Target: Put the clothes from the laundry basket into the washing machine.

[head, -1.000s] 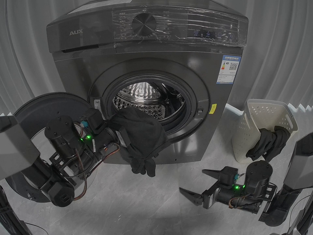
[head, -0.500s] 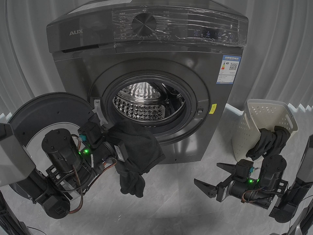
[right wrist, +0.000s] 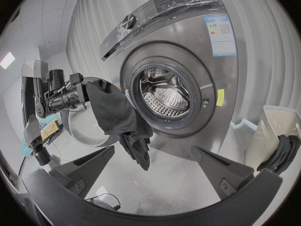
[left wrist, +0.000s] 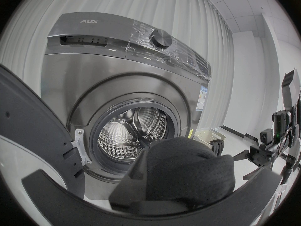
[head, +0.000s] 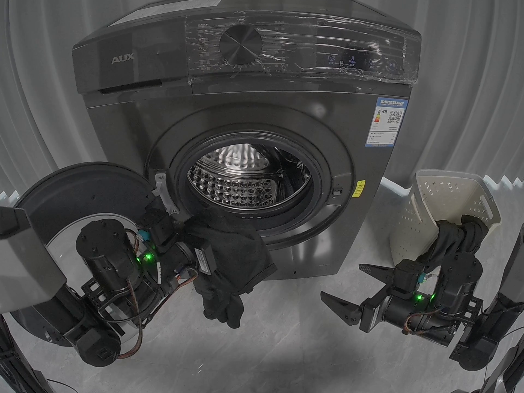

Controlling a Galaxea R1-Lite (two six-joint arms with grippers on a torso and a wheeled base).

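Note:
The grey washing machine stands with its round door swung open to the left and its steel drum showing. My left gripper is shut on a black garment, just below and left of the drum mouth. The cloth drapes over the gripper and hangs toward the floor; it also shows as the black garment and the black garment. My right gripper hovers open and holding nothing, low over the floor beside the white laundry basket. More dark clothes hang over the basket's rim.
Grey curtains surround the machine on both sides. The open door is behind my left arm. Bare grey floor lies between my two arms in front of the machine. The basket stands on the floor to the right of the machine.
My left gripper has drawn back and down from the drum mouth with the garment, which now hangs below the opening. My right arm has moved right, toward the basket. The head camera shifted slightly.

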